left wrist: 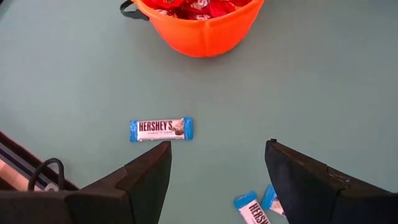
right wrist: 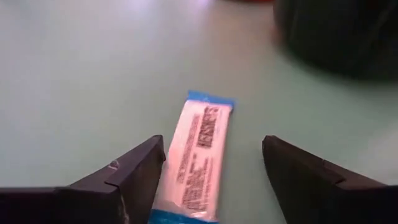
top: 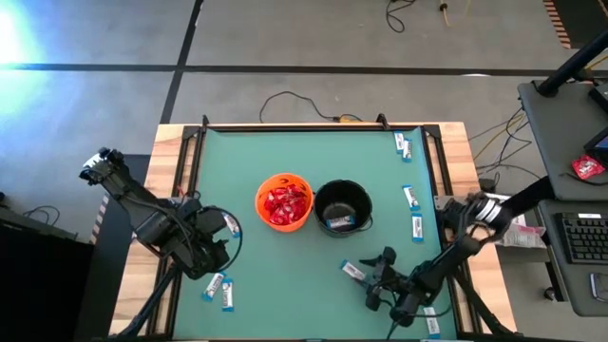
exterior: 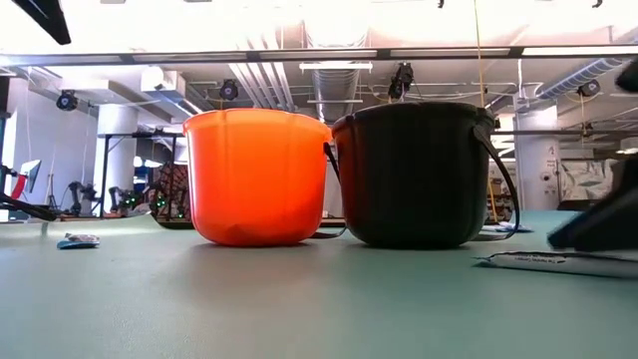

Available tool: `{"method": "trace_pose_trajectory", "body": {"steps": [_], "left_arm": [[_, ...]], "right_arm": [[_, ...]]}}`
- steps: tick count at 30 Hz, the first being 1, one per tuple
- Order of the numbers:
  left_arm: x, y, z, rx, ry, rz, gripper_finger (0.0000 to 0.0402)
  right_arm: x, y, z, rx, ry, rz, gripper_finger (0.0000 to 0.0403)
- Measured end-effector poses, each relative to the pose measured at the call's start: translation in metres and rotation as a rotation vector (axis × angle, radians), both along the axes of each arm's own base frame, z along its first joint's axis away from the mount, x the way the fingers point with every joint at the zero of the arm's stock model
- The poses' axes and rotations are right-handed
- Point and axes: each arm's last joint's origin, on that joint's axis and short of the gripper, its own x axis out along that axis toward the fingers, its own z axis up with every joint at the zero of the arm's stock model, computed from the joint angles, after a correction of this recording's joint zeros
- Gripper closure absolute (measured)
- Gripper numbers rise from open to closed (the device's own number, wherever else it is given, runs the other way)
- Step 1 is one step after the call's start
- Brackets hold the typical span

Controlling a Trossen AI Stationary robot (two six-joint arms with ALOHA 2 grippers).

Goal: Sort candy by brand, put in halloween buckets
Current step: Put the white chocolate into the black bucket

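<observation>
orange bucket (top: 283, 201): upright, red packets inside; black bucket (top: 342, 206): touching beside it; white-blue bars (top: 414, 227): scattered around

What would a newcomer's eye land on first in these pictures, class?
Two pails side by side at mid-table: the orange bucket heaped with red candy packets, and the black bucket on its right. Near the front edge, the right gripper stands open over a white-and-blue bar lying on the green table.

This is a robotics lab. Beyond the green worktop (exterior: 299, 299) run exposed ceiling ducts (exterior: 329, 80) and white columns (exterior: 118, 150). A desk with a keyboard (top: 581, 237) stands beside loose floor cables (top: 294, 103).
</observation>
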Motion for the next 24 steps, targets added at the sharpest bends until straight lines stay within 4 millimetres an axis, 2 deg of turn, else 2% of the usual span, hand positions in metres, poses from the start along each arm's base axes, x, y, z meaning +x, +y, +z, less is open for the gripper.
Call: {"method": "trace_pose_trajectory", "body": {"steps": [5,10,16,24], "left_arm": [[0.0,0.002,0.0,0.01,0.011,0.008,0.0159],[0.002,0.005,0.0,0.01,0.01,0.023,0.0159],[0.003,0.006,0.0,0.015,0.013,0.018,0.0159],[0.003,0.006,0.0,0.022,0.007,0.019,0.0159]], "right_arm": [[0.007,0.004,-0.023,-0.002,-0.071,-0.024,0.0162],[0.012,-0.002,-0.035,-0.067,-0.096,-0.071,0.0182],[0.019,-0.008,-0.037,-0.118,-0.033,-0.045,0.0211],[0.022,-0.012,-0.039,-0.092,0.013,-0.033,0.0261]]}}
